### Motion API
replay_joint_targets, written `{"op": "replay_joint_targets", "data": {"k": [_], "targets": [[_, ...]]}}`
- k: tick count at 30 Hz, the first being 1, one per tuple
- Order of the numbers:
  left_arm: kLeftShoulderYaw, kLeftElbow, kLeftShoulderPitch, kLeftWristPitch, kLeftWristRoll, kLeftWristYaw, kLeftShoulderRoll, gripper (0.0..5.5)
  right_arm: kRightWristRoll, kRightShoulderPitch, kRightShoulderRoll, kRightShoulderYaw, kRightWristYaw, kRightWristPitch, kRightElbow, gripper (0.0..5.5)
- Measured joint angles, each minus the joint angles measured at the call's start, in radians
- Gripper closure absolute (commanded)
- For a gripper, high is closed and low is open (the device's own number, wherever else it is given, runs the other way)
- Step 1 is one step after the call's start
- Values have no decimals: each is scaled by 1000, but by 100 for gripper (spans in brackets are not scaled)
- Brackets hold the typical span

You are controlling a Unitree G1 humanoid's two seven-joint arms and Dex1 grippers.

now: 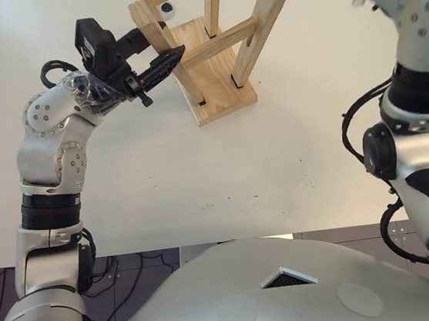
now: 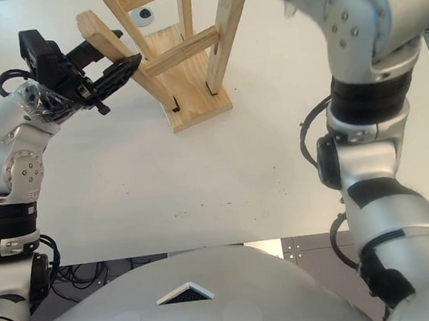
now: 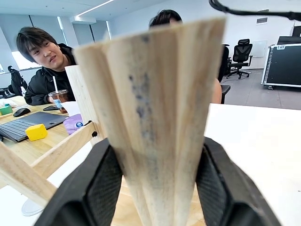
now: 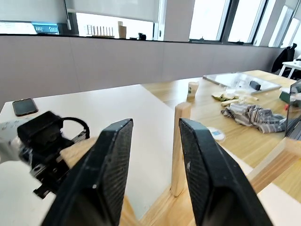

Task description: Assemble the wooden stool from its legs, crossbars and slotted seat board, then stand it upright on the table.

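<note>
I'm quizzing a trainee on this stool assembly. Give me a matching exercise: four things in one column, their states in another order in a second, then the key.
1 left hand
2 right hand
3 seat board
4 crossbar

A lies on the table
B shut on a leg
C joins two legs
D open, holding nothing

Pairs: 1-B, 2-D, 3-A, 4-C

I can see a small round white thing (image 1: 168,10) with a dark middle. A dark phone (image 4: 24,107) lies flat. Far off are a laptop (image 3: 28,125), a yellow block (image 3: 36,132) just beside it, and a stripy cloth (image 4: 249,115).
</note>
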Motion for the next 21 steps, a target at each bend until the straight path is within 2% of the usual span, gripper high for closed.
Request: {"op": "replay_joint_targets", "data": {"k": [6, 16, 21], "targets": [[2, -1, -5, 21, -12, 8, 5, 340, -7, 166, -2, 108, -85, 118, -64, 546], [-1, -3, -8, 42, -31, 25, 8, 340, -26, 255, 43, 135, -170, 147, -63, 550], [-4, -2, -9, 42, -31, 28, 11, 340, 32, 237, 40, 86, -164, 203, -120, 550]]}}
